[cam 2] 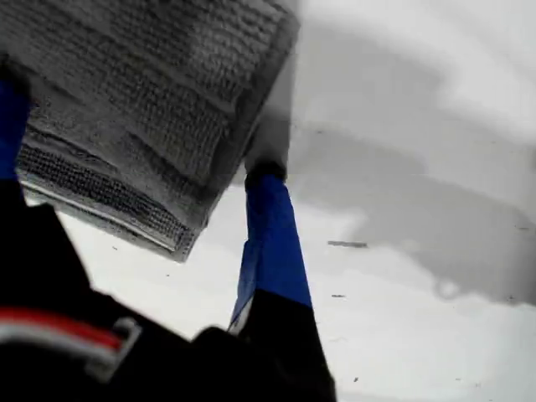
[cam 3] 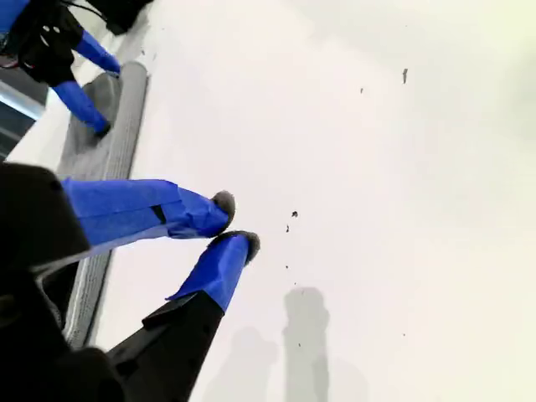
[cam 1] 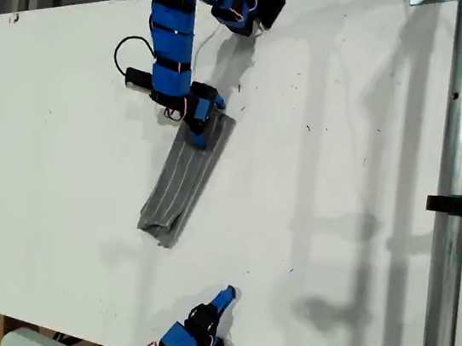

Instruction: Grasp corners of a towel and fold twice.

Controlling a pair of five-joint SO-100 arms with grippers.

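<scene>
Towel [cam 1: 183, 179] lies folded into a narrow strip on the white table [cam 1: 339, 197], running from the upper arm's tip down toward the exterior view's lower left. You see my first gripper [cam 1: 201, 123] reaching down from the exterior view's top, jaws spread over the strip's upper end, one finger [cam 2: 270, 243] just beside the cloth edge, gripping nothing. My second gripper [cam 1: 225, 297] sits low near the exterior view's bottom edge, well apart from the towel, its fingertips [cam 3: 224, 201] nearly closed and empty.
</scene>
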